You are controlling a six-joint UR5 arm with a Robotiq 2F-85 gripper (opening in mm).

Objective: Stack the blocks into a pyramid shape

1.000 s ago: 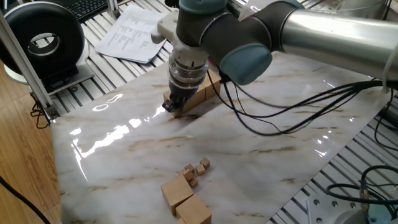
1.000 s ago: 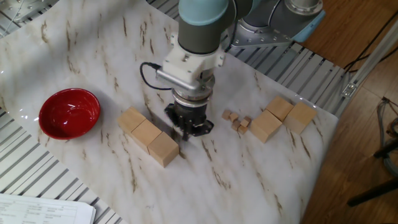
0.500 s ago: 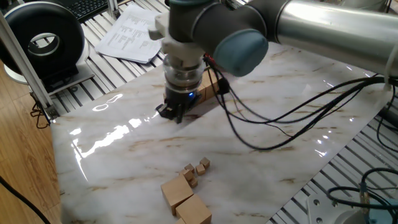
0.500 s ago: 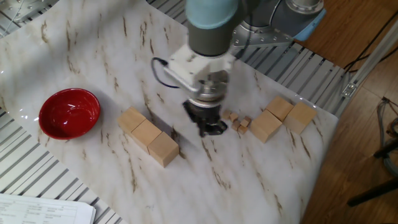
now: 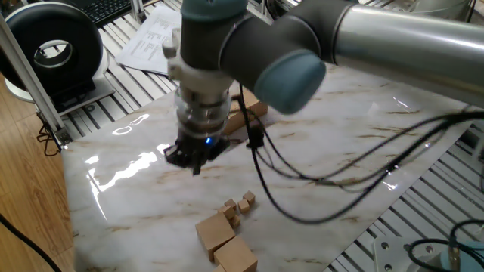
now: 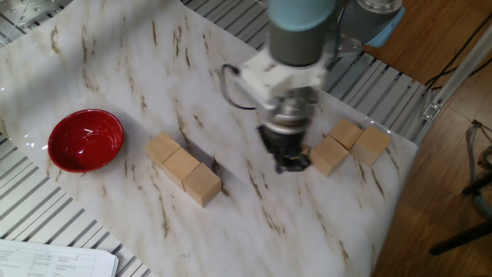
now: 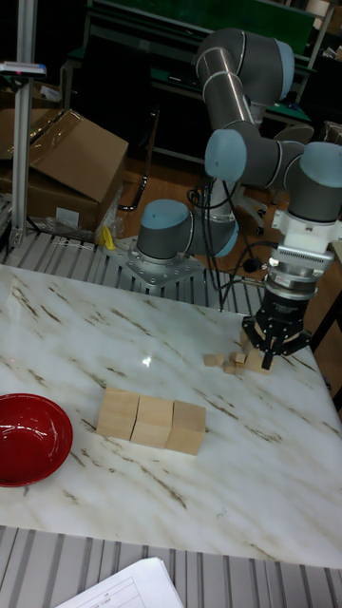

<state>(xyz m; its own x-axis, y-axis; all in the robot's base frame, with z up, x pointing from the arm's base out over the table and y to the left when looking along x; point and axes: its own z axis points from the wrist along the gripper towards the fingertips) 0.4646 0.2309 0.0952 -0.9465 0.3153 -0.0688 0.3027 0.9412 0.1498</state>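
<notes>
Beside the red bowl point(image 6: 85, 139), three blocks point(image 6: 183, 167) lie in a diagonal row; claw point(image 6: 290, 159) empty, closed.

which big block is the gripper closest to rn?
The loose block nearest the row of three; the gripper hangs beside it. Its two neighbours sit farther out.

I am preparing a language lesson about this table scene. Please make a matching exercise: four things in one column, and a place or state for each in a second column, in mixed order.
Things:
1. red bowl
2. three large wooden blocks
3. gripper
4. tiny wooden cubes

Places or states:
A. side by side in one row
B. above the table, holding nothing
C. empty, near the table edge
D. small loose cluster

Pairs: 1-C, 2-A, 3-B, 4-D
</notes>
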